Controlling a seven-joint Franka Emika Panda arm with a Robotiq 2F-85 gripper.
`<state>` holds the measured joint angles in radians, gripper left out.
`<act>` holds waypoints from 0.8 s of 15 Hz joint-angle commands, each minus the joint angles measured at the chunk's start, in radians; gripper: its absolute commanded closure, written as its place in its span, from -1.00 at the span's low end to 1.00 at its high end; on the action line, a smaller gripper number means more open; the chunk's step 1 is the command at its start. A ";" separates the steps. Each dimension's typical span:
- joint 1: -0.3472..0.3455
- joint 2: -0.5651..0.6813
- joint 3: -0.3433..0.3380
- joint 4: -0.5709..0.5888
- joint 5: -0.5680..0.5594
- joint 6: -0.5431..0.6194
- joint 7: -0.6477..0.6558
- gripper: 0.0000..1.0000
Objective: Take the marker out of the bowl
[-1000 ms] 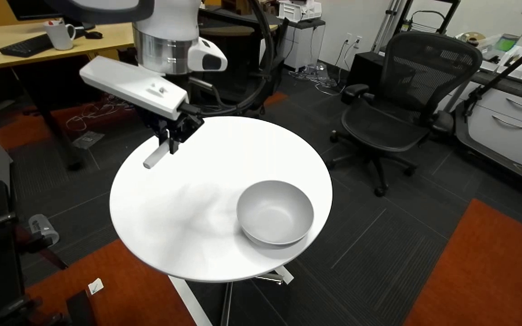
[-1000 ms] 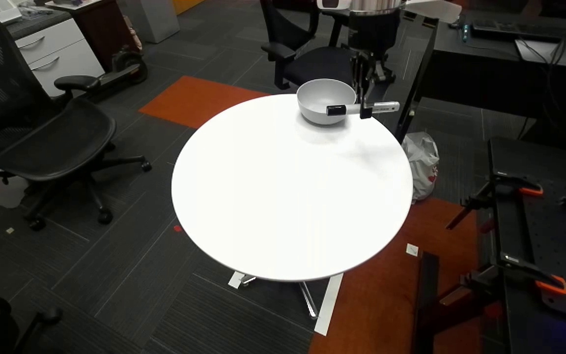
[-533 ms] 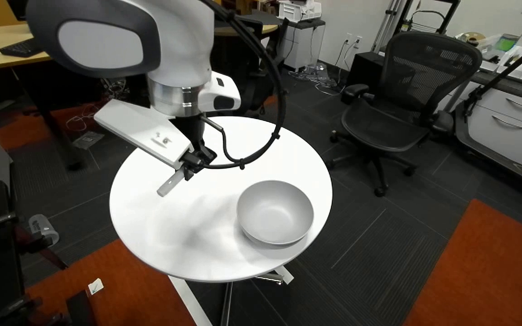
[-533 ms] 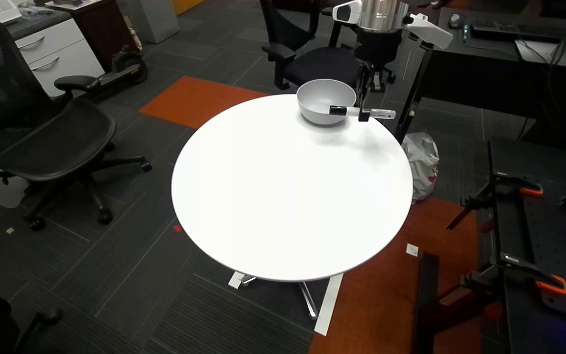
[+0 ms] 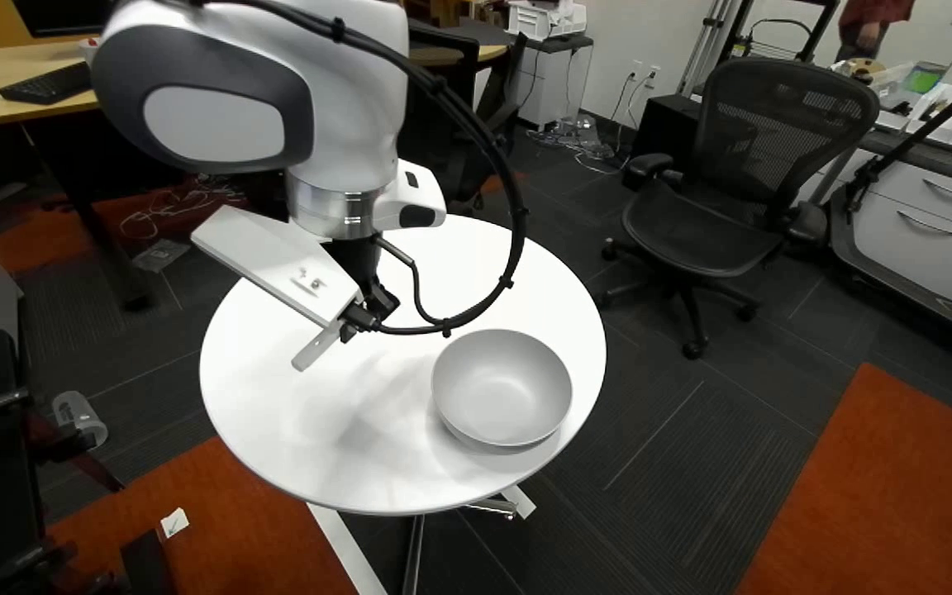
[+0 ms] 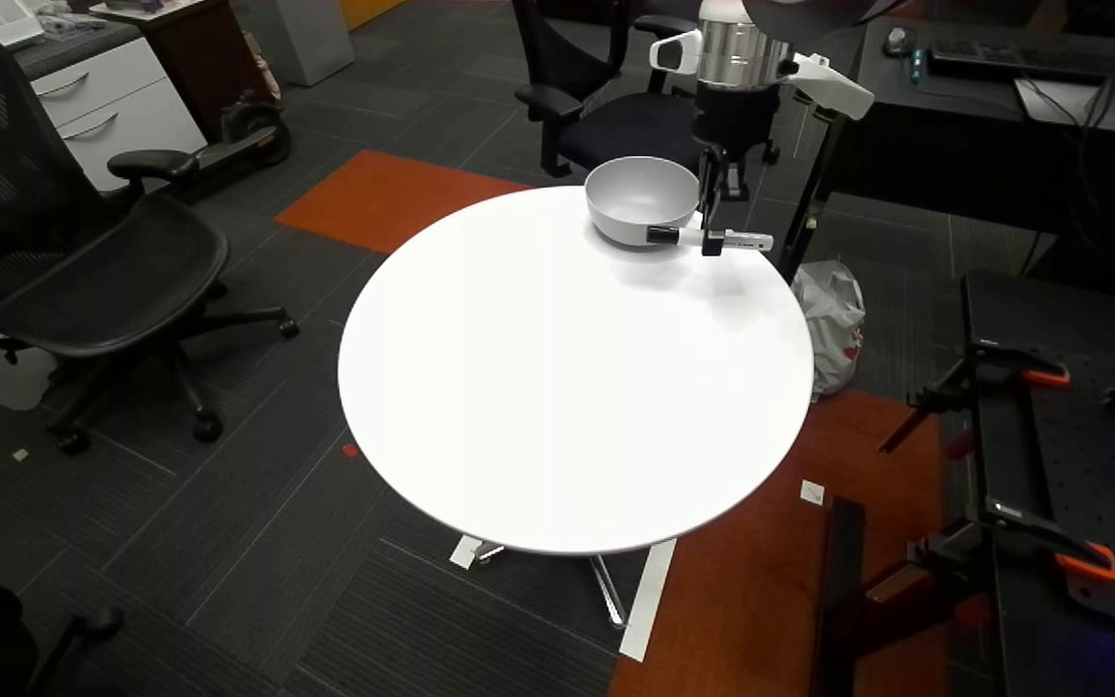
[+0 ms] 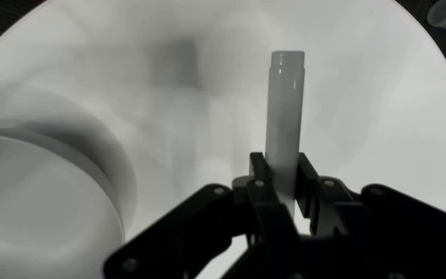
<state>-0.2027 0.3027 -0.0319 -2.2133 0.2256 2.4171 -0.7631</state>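
My gripper [image 7: 280,161] is shut on the white marker [image 7: 286,108], one finger on each side of its barrel. The marker lies about level in the jaws; its black cap end shows in an exterior view [image 6: 662,234]. Gripper and marker are above the white round table [image 5: 294,446], outside the grey bowl [image 5: 502,388] and beside it. The bowl stands upright near the table's edge and looks empty. It is at the lower left in the wrist view [image 7: 45,201] and also shows in an exterior view [image 6: 640,198]. The arm partly hides the fingers in an exterior view [image 5: 347,329].
A black mesh chair [image 5: 740,182] stands beyond the table. A desk with a keyboard [image 5: 45,85] is behind the arm. A dark bench with orange-handled clamps [image 6: 1090,560] is beside the table. A person [image 5: 868,29] stands at the far back.
My gripper has come down toward the table with the marker still in it, moving toward the bowl's side in an exterior view. The bowl has not moved. A person has appeared in the background.
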 commanded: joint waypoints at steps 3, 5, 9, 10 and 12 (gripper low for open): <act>-0.011 0.070 0.026 0.082 -0.009 -0.021 -0.018 0.90; -0.018 0.104 0.035 0.115 -0.007 -0.037 -0.024 0.90; -0.028 0.162 0.049 0.158 -0.009 -0.051 -0.023 0.90; -0.031 0.178 0.050 0.167 -0.010 -0.053 -0.021 0.90; -0.036 0.202 0.059 0.176 -0.007 -0.052 -0.021 0.90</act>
<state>-0.2088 0.4686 -0.0002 -2.0786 0.2221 2.4038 -0.7642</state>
